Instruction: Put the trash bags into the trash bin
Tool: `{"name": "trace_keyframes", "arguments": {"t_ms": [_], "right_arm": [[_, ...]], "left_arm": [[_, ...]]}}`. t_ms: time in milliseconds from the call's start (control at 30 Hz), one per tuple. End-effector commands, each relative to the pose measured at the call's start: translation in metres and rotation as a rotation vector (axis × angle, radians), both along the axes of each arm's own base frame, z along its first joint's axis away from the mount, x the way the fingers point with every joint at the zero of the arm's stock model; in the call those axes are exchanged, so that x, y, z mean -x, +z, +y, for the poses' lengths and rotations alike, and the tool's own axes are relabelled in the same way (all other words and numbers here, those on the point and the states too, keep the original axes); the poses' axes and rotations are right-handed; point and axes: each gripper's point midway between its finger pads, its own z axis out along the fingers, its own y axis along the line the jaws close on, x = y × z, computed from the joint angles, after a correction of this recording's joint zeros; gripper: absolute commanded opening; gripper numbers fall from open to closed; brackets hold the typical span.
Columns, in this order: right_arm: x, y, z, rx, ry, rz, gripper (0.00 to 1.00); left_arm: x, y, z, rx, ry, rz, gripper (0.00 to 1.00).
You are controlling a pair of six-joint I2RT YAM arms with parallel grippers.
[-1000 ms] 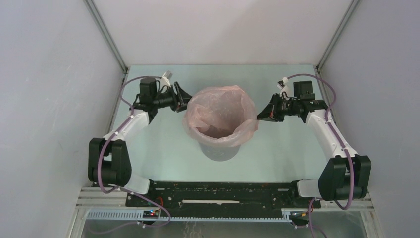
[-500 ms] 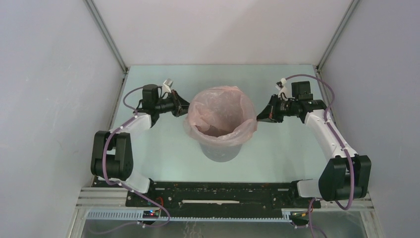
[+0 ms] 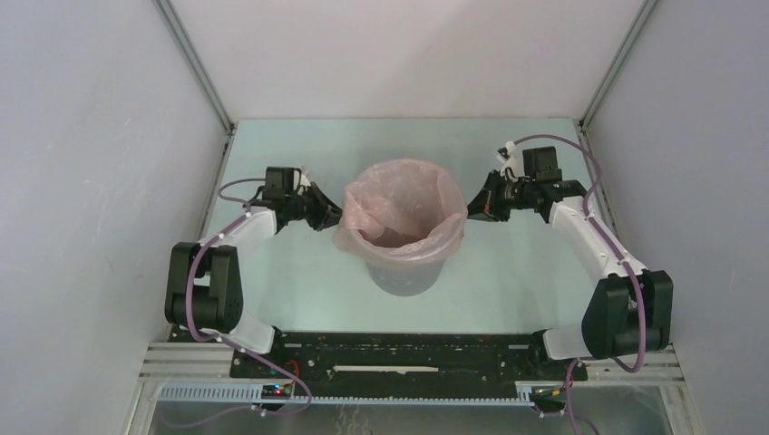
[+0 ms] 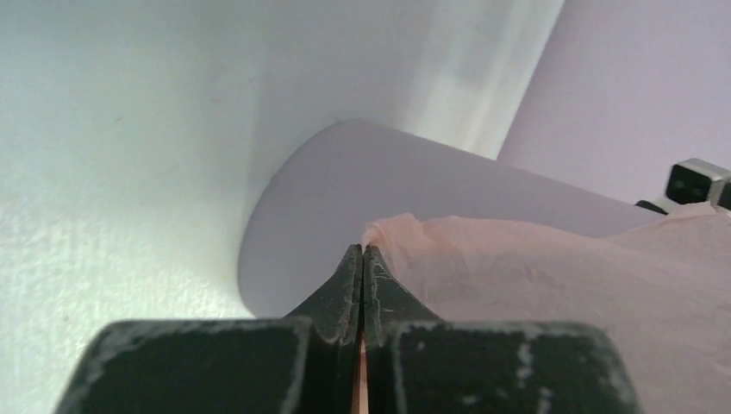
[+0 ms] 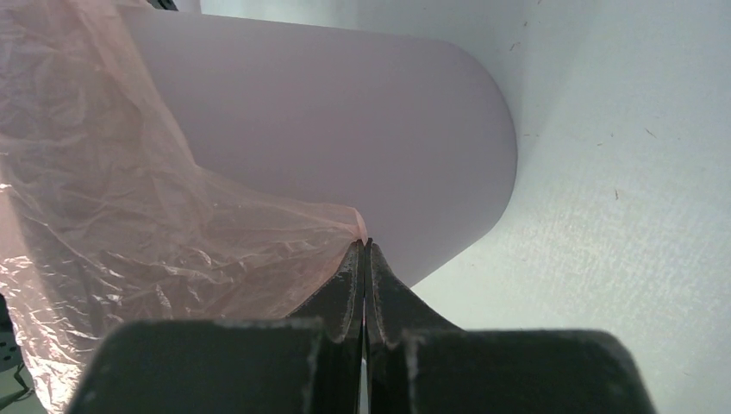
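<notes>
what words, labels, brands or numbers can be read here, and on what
None: no text can be read in any view.
trash bin: plain grey wall, no print.
trash bag: pale pink film, no legible print.
left pincer, right pincer: scuffed black, no markings.

Glowing under even light across the pale mint worktop [image 3: 299, 272]; closing in on three sides with plain white walls [image 3: 399, 54], joining at grey corner posts [image 3: 195, 63].
</notes>
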Motion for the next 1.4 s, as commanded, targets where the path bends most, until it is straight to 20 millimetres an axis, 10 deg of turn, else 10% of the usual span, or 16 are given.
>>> {"name": "trace_keyframes", "arguments": {"t_ms": [0, 200, 433, 667, 933, 1233, 1367], "right_arm": [[-0.008, 0.011, 0.000, 0.019, -0.017, -0.043, 0.00], [-0.001, -0.014, -0.016, 0.105, 0.002, 0.016, 0.04], [0.016, 0.030, -0.045, 0.216, -0.112, -0.037, 0.54], [0.052, 0.058, -0.060, 0.118, -0.196, -0.057, 0.67], [0.018, 0.064, -0.026, -0.339, -0.409, 0.028, 0.69], [0.015, 0.024, -0.008, -0.288, -0.392, 0.122, 0.69], [0.015, 0.012, -0.004, -0.264, -0.412, 0.137, 0.49]], "left_arm": [[0.018, -0.008, 0.005, -0.062, -0.028, 0.039, 0.00], [0.026, 0.008, 0.011, -0.130, -0.061, 0.001, 0.00], [0.044, 0.029, 0.020, -0.210, -0.109, -0.042, 0.24], [0.059, 0.045, 0.025, -0.228, -0.095, -0.070, 0.48], [0.072, 0.047, 0.022, -0.227, -0.066, -0.082, 0.66], [0.096, 0.033, 0.024, -0.220, -0.050, -0.049, 0.59], [0.102, 0.030, 0.020, -0.209, -0.060, -0.047, 0.53]]}}
